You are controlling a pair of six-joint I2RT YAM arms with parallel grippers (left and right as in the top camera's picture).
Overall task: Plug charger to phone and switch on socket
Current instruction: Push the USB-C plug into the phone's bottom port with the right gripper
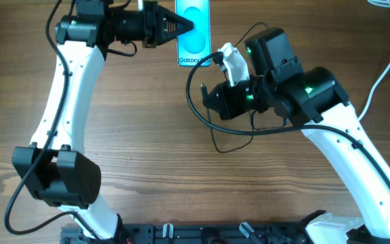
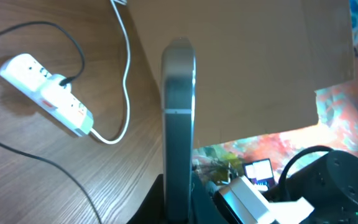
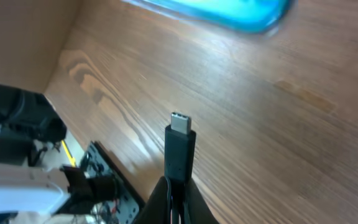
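The phone (image 1: 193,30), with its cyan screen and "Galaxy" text, is at the table's far edge. My left gripper (image 1: 176,28) is shut on its left side. In the left wrist view the phone (image 2: 179,112) shows edge-on between the jaws (image 2: 179,205). My right gripper (image 1: 210,96) is shut on the charger's connector end, below and right of the phone. The connector tip (image 3: 180,144) sticks up from the jaws (image 3: 179,186) and points toward the blurred phone (image 3: 229,11), a gap away. The thin black cable (image 1: 212,129) loops under the gripper. The socket (image 2: 45,93) lies on the table with a white plug on a black cable in it.
The socket's thick white cord (image 2: 124,93) curves across the wood, and a white cord (image 1: 384,54) shows at the overhead's right edge. A cardboard panel (image 2: 260,62) stands behind the phone. The arm bases and a black rail (image 1: 195,234) are at the near edge.
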